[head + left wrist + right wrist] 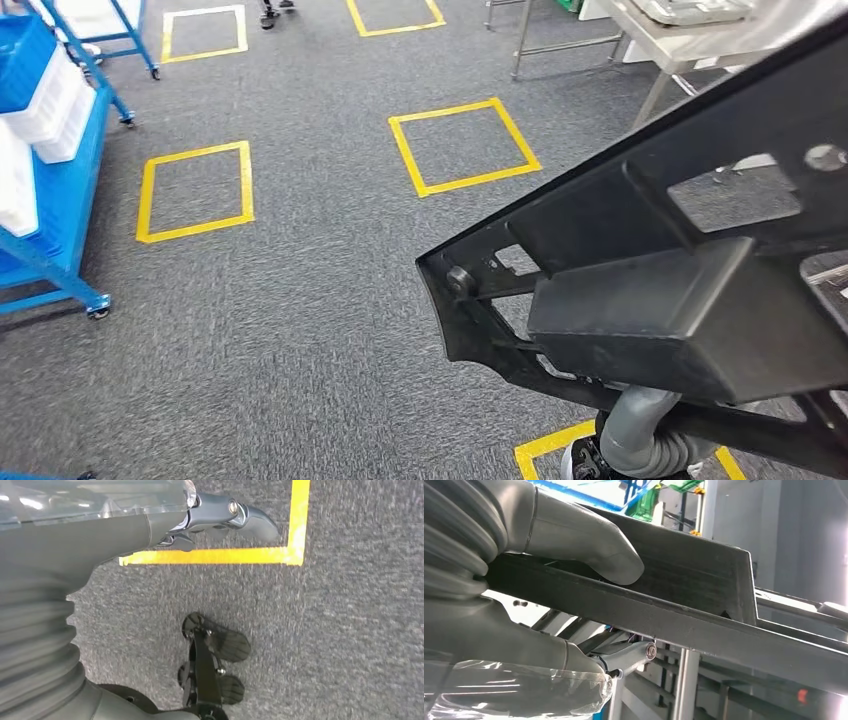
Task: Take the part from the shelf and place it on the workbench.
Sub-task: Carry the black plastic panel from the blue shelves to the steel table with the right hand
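The part (650, 300) is a large black frame of flat bars with cut-out openings, bolts and a boxy block on its face. It hangs tilted above the grey carpet, gripped along one edge (664, 605) by the right hand (574, 540).

We see the part (690, 300) as matt black plastic or coated metal, slightly scuffed, with a dull metal rivet. Our right hand (574, 545) wears smooth grey rubbery skin, ribbed at the wrist, with clear glossy film below. The floor (300, 300) is rough grey carpet marked with glossy yellow tape. The far-left shelf (70, 180) is blue painted metal holding white plastic bins.
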